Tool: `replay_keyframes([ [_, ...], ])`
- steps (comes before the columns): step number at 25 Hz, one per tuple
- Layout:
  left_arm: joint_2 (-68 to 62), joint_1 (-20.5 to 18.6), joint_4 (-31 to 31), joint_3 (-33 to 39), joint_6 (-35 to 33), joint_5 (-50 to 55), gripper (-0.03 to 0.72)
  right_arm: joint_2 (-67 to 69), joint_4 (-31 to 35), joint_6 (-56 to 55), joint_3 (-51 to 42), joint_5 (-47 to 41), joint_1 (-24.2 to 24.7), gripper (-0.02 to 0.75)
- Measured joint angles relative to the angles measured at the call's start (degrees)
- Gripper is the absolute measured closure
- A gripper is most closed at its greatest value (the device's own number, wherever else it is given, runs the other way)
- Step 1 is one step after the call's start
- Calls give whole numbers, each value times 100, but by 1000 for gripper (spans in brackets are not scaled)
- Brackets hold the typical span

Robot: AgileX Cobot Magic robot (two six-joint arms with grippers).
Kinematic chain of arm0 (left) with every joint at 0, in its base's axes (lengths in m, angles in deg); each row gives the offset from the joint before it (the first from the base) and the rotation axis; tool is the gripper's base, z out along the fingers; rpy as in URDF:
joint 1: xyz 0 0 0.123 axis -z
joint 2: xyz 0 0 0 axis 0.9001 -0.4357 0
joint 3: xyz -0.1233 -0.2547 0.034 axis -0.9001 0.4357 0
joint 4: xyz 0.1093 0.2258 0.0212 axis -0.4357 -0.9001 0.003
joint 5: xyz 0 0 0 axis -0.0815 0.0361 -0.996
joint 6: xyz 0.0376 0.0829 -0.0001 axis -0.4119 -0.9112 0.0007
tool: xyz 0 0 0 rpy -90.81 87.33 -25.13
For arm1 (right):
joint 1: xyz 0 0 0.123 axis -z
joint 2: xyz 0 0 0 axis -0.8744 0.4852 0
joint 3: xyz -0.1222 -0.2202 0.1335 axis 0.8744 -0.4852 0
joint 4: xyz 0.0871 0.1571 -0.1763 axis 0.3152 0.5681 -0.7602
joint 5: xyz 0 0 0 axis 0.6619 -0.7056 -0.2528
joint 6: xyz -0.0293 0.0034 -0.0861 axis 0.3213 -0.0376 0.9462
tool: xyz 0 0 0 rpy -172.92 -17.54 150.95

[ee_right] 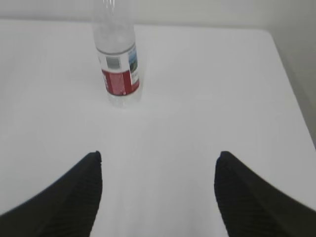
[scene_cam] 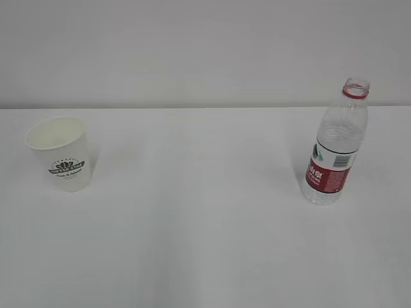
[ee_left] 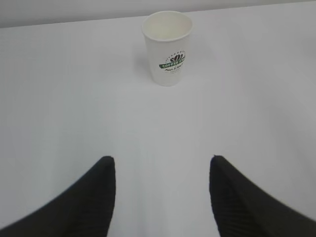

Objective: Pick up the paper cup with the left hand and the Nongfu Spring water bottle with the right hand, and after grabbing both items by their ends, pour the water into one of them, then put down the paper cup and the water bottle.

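Note:
The white paper cup [scene_cam: 60,153] with a dark green logo stands upright at the left of the white table; it also shows far ahead in the left wrist view [ee_left: 167,47]. The Nongfu Spring water bottle [scene_cam: 337,144], clear, uncapped, with a red label, stands upright at the right; its lower part shows in the right wrist view [ee_right: 117,61]. My left gripper [ee_left: 162,160] is open, well short of the cup, nothing between its fingers. My right gripper [ee_right: 159,155] is open too, well short of the bottle. Neither arm appears in the exterior view. Water shows in the bottle, up to above the label.
The white table [scene_cam: 205,224] runs back to a pale wall. Its right edge [ee_right: 291,84] shows in the right wrist view, to the right of the bottle.

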Motion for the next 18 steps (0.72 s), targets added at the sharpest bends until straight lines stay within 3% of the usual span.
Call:
replay_keyframes([
  [18,-1748,0,32,-1356,0,-990,246,1780,187,0,1469,1300,0,204],
])
